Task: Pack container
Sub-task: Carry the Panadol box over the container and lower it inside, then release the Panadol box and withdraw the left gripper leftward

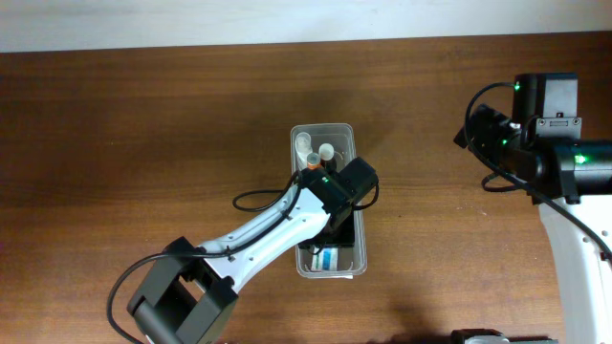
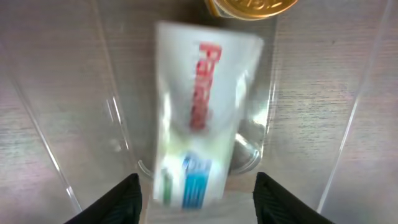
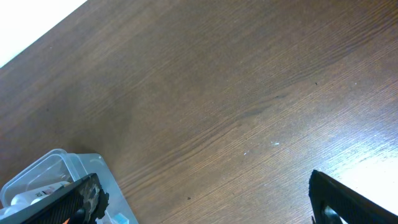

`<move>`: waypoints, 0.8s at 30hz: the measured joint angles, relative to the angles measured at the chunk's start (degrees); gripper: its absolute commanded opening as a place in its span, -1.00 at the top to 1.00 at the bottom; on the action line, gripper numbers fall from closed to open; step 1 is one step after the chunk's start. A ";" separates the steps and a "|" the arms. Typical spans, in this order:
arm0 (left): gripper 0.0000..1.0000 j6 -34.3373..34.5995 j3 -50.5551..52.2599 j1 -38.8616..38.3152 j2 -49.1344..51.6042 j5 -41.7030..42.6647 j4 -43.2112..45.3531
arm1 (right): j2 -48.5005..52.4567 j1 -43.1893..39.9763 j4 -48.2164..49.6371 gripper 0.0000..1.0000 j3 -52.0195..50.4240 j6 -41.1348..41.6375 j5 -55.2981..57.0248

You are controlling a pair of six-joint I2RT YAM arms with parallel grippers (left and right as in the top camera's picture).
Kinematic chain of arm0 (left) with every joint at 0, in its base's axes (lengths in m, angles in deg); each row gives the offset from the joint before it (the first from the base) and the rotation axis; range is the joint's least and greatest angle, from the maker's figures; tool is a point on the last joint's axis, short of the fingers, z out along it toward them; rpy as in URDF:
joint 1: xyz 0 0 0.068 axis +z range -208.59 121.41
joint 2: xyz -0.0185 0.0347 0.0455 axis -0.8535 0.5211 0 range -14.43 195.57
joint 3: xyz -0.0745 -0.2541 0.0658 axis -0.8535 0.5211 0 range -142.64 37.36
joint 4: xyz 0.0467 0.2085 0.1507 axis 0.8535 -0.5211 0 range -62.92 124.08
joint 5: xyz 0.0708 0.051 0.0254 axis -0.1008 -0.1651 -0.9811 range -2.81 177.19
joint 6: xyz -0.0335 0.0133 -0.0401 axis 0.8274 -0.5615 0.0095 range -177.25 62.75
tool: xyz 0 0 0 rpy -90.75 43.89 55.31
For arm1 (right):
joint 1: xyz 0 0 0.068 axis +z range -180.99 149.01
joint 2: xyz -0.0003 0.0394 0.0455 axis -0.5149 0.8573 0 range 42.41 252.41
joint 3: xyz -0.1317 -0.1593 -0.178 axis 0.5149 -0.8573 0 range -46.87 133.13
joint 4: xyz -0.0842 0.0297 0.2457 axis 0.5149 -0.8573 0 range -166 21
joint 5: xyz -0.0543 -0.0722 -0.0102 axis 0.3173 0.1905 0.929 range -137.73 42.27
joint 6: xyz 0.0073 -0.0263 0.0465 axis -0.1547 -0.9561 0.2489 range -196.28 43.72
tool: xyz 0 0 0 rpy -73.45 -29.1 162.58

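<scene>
Right gripper [image 3: 214,208]: jaws spread wide, black tips at both lower corners.
Table: brown wood-grain tabletop [image 3: 217,93].
Container: clear rounded-corner plastic tub [image 3: 37,177], lower left, partly behind one tip.

On the white box [image 2: 199,118] inside the container [image 2: 352,124] I can read only a red word that begins with "Pa"; the rest is too blurred.

Soft, even light; the left wrist view is blurred, smearing the white box [image 2: 199,118]; glare streaks the container [image 2: 114,115] walls.
</scene>
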 measured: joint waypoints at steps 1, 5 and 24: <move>-0.17 0.04 0.00 0.00 0.00 0.00 0.00 | 0.00 0.02 0.00 -0.97 0.00 -0.02 0.00; -0.17 0.42 0.00 0.00 0.00 -0.02 0.00 | 0.00 0.00 0.00 -0.97 0.00 -0.04 0.00; -0.32 -2.84 -11.15 3.13 -17.51 -14.10 -11.96 | 0.00 0.02 0.00 -0.97 0.00 0.00 0.00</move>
